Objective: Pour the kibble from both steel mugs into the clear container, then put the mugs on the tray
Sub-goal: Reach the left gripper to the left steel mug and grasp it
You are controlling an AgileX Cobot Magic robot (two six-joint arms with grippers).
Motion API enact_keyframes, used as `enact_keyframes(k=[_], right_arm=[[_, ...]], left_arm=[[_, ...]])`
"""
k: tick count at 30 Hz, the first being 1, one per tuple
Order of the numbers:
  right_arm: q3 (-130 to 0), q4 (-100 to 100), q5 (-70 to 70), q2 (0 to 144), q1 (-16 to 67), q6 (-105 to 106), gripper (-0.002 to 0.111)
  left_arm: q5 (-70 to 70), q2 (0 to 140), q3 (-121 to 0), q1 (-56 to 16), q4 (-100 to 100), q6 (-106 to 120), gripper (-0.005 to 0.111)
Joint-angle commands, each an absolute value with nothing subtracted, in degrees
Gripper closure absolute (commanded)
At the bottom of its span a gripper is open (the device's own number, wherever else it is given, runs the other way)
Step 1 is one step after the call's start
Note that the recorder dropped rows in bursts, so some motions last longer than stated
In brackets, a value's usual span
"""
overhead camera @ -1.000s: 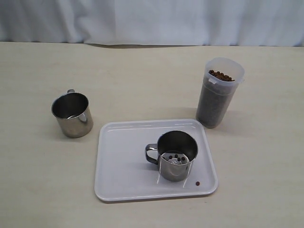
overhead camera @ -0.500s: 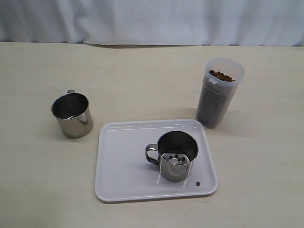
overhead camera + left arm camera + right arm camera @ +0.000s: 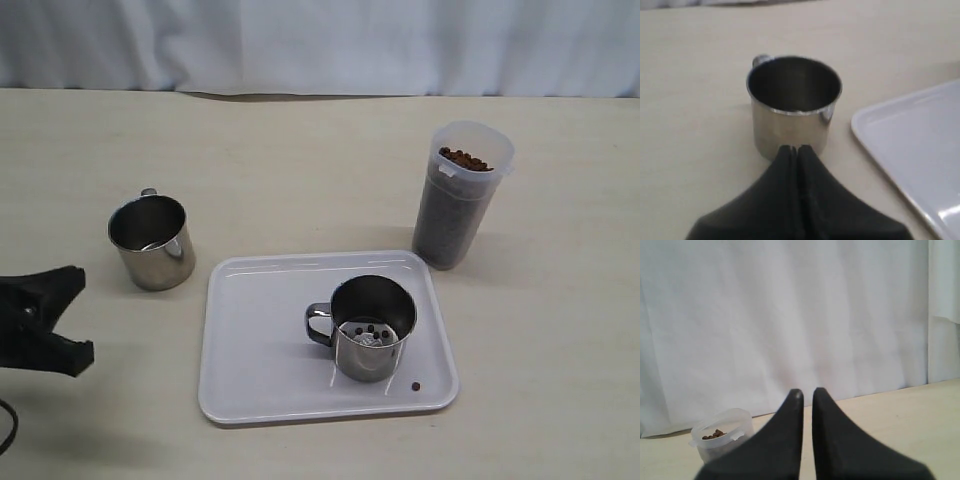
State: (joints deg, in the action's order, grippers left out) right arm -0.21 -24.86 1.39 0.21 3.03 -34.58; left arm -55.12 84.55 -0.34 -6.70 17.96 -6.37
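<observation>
— Check exterior view.
— On the counter (image 3: pixel 300 170), left of the tray (image 3: pixel 260 370): first steel mug (image 3: pixel 151 242), upright. On the tray: second steel mug (image 3: pixel 372 362), upright, few pellets (image 3: pixel 368 330) inside; stray pellet (image 3: pixel 415 386) beside it. Behind the tray's right corner: clear container (image 3: pixel 462 195), holding kibble (image 3: pixel 466 159). At the left edge: left gripper (image 3: pixel 55 318), apart from both mugs.
— Check left wrist view.
— Shows left gripper clenched, empty, aimed at first steel mug.
— Check right wrist view.
— Shows right gripper (image 3: pixel 807 391) clenched, empty; clear container beyond.
</observation>
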Motion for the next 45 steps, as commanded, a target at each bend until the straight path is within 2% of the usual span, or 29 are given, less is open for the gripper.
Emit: enact_keyframes(k=[1,3,6,11,13,18,23,41,43,45], right_arm=[[0.0,-24.6,1.4,0.0,2.6,-34.2,0.103],[0.0,-24.6,1.4,0.0,2.6,-34.2,0.103],[0.0,-24.6,1.4,0.0,2.6,-34.2,0.103],[0.0,-24.6,1.4,0.0,2.6,-34.2,0.103],[0.0,-24.6,1.4,0.0,2.6,-34.2,0.103],[0.0,-24.6,1.4,0.0,2.6,-34.2,0.103],[0.0,-24.6,1.4,0.0,2.6,-34.2,0.103],[0.0,-24.6,1.4,0.0,2.6,-34.2,0.103],[0.0,-24.6,1.4,0.0,2.6,-34.2,0.103],[0.0,-24.6,1.4,0.0,2.6,-34.2,0.103]], left_arm=[[-57.4,93.9,-0.7,-6.6,15.2,0.4,0.107],[-56.5,96.3,-2.2,-6.6,15.5,2.6,0.105],[-56.0,98.6,-5.1,-6.6,15.9,2.7,0.091],[-55.9,102.2,-8.6,-6.6,15.9,3.0,0.051],[-56.2,103.7,-9.7,-6.6,17.6,3.0,0.043],[-58.6,108.1,-12.6,-6.6,23.4,3.0,0.042],[-68.6,110.7,-13.2,-6.6,23.1,3.3,0.042],[-64.6,116.6,-23.7,-6.6,23.5,2.9,0.042],[-64.6,116.6,-23.7,-6.6,23.5,3.4,0.047],[-64.6,116.6,-23.7,-6.6,23.5,3.4,0.061]])
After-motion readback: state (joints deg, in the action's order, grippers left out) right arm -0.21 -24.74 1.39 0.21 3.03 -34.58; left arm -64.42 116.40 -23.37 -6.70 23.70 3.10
